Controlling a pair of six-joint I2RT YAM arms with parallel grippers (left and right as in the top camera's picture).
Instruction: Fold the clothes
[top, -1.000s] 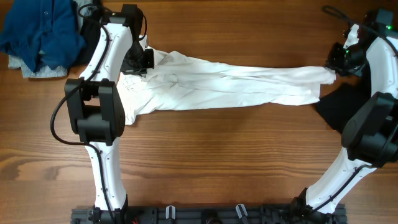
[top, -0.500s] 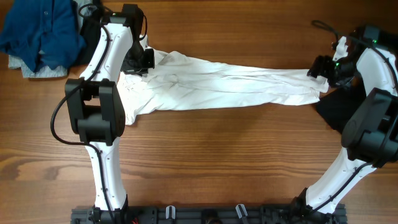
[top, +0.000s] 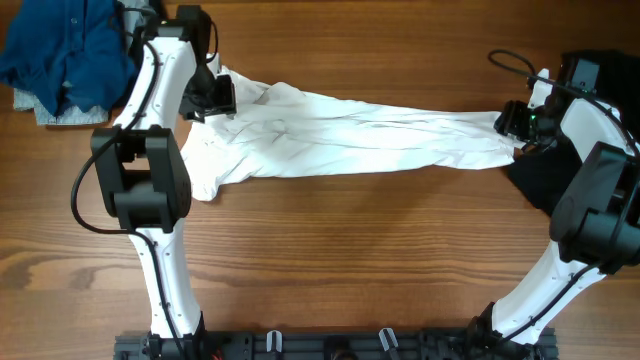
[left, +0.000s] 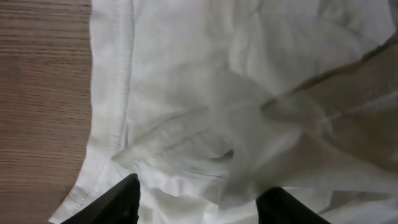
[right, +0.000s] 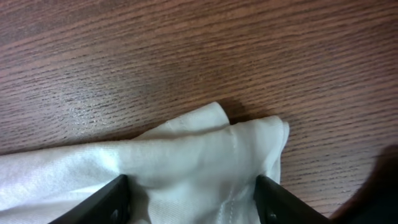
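The white shirt (top: 350, 135) lies stretched out in a long, wrinkled band across the far half of the table (top: 350, 250), running from near the left edge to near the right edge. Its wider part, with a piece that spreads toward the near edge, is at the left end, and it narrows to a bunched tip at the right end.

The left tool (top: 222, 97) sits over the far left end of the shirt. In the left wrist view its 2 fingers (left: 127, 199) stand wide apart, with creased white cloth and a stitched hem spread under and between them. Nothing is pinched, so this tool is open.

The right tool (top: 512, 122) is at the shirt's narrow right tip. In the right wrist view its 2 fingers (right: 118, 199) are also spread, one on each side of the folded tip, which rests flat on the wood. This tool is open too, and the cloth lies loose between the fingers.

A blue garment (top: 60, 45) is heaped at the far left corner, on top of a pale grey piece (top: 40, 108). A black garment (top: 540, 175) lies by the right edge, just beside the shirt's tip and partly under the right arm.
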